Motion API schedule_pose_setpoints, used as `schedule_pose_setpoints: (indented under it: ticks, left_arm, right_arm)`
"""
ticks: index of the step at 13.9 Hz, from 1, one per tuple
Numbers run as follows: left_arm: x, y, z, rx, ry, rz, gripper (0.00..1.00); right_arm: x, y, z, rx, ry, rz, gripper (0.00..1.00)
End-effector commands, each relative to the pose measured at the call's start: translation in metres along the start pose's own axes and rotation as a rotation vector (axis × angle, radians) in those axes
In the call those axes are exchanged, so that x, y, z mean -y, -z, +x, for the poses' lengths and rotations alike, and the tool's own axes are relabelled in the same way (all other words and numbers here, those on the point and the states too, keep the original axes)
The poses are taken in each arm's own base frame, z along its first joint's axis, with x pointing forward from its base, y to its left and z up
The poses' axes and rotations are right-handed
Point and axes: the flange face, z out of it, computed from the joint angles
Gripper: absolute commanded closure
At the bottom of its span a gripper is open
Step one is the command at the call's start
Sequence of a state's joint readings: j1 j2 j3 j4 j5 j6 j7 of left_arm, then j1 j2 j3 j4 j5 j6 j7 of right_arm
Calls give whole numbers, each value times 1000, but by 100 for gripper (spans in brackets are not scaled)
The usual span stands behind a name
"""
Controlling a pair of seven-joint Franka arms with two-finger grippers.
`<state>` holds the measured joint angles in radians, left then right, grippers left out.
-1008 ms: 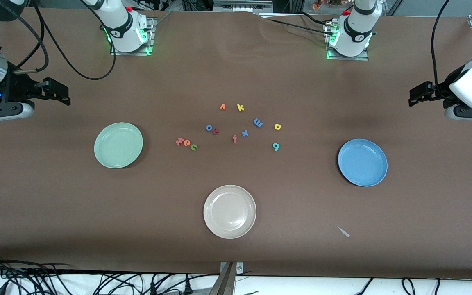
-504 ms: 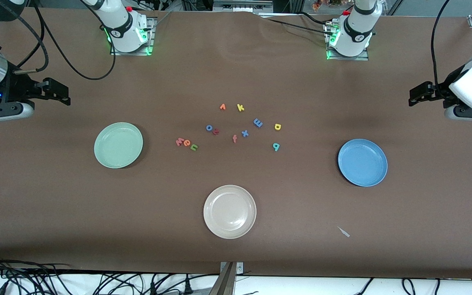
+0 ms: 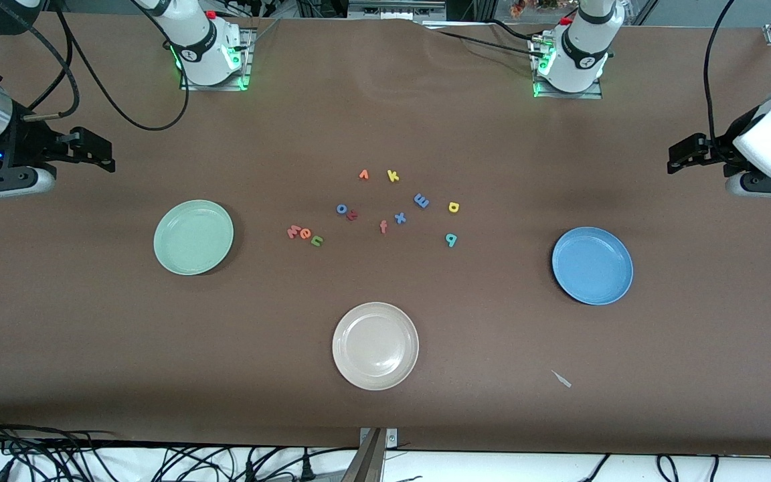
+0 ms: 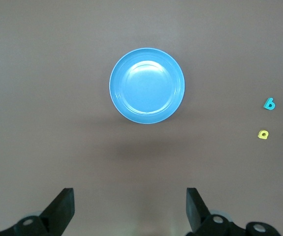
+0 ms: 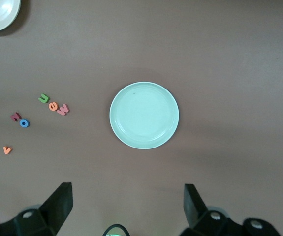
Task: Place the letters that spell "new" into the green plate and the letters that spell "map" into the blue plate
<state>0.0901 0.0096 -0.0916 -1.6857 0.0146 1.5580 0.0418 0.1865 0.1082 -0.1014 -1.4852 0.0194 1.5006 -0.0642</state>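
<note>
Nothing has moved since the earlier frames: both arms wait at the table's ends and every letter lies where it lay.

Front view: the round pale mint-green plastic plate (image 3: 193,237) sits toward the right arm's end of the brown table (image 3: 385,402), and the round medium-blue plastic plate (image 3: 592,265) toward the left arm's end. Both are empty. A cream-white round plate (image 3: 375,345) lies between them, nearer to the camera. In the middle is a loose cluster of small foam letters. The salmon-pink "w" (image 3: 294,231), orange-red "e" (image 3: 306,233) and green "n" (image 3: 317,240) lie in a tight row just beside one another, on the cluster's edge toward the green plate. The blue "m" (image 3: 421,200), yellow "a" (image 3: 454,207) and teal "p" (image 3: 451,239) lie on the edge toward the blue plate, a little apart. The right gripper (image 3: 101,155) hangs at the right arm's end, the left gripper (image 3: 678,155) at the left arm's end, both well clear of the plates.

Left wrist view: the left gripper's two black fingers (image 4: 62,209) stand wide apart, released and holding nothing, above bare table near the blue plate (image 4: 146,85).

Right wrist view: the right gripper's fingers (image 5: 60,202) are likewise spread and empty, near the green plate (image 5: 144,115).
</note>
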Motion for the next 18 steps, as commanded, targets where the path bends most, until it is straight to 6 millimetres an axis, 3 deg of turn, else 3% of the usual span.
schedule_pose_setpoints:
  ticks: [1,18]
  left_arm:
    - [-1,0,-1,-10,-18,4,0]
    - [-1,-1,-1,-8,-20,4,0]
  right_arm:
    - [1,6,-7,-11,12,-10,0]
    - [0,2,-2,-21,15,2,0]
